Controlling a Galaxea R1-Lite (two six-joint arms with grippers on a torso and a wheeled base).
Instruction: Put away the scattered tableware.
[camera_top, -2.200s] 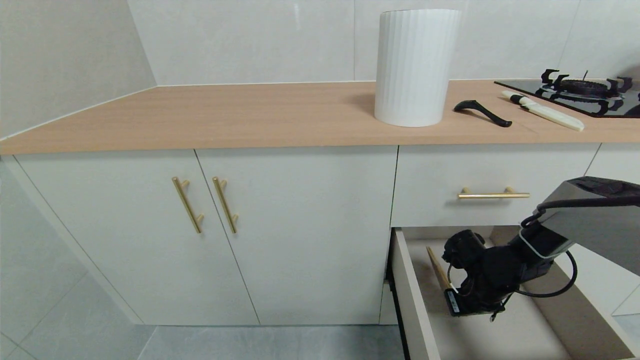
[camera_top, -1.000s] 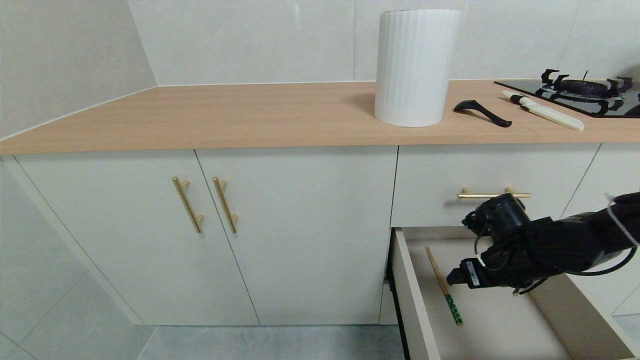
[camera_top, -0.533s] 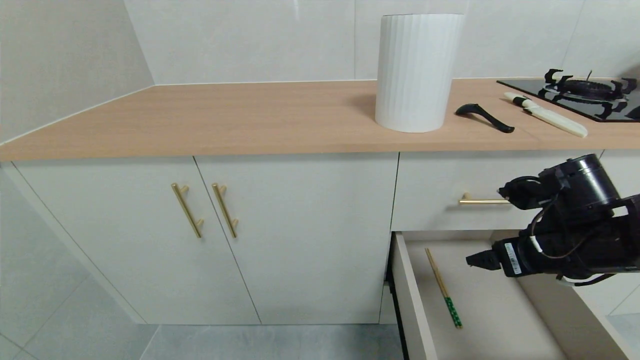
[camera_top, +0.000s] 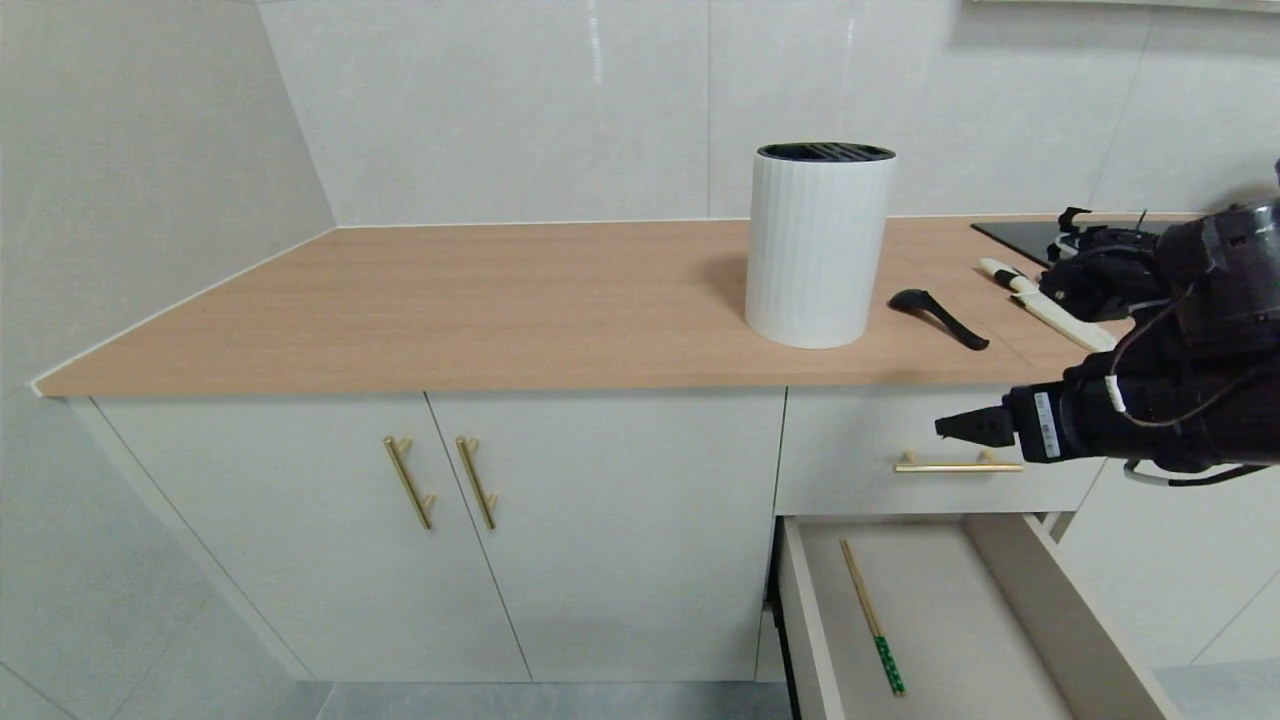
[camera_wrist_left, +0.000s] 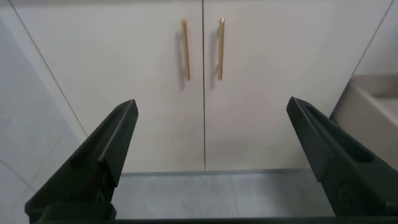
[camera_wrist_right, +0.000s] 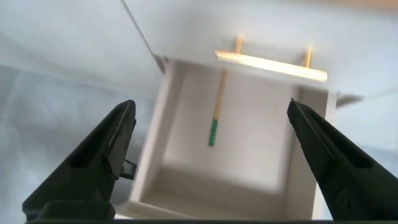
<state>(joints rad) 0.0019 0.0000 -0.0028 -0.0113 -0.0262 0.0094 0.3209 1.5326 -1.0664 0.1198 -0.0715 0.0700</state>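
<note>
The table (camera_top: 500, 300) is topped by a white holder (camera_top: 818, 245); below, a drawer (camera_top: 802, 620) is left pulled out, presumably to receive tableware; the right gripper (camera_top: 960, 428) is held spread and empty above it, the left gripper (camera_wrist_left: 210, 106) likewise spread before the cabinet doors (camera_wrist_left: 261, 74); a knife (camera_top: 1045, 310) and black spoon (camera_top: 935, 315) are left beside the holder; chopsticks (camera_top: 868, 618) are laid in the drawer.

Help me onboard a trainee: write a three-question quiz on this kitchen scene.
1. True or false: the chopstick lies inside the open drawer.
2. Which lies nearest the white holder on the counter? A) black spoon B) plate C) cup
3. Fill in: the right gripper is ___ (open or shut).
Key: 1 true; 2 A; 3 open.
</note>
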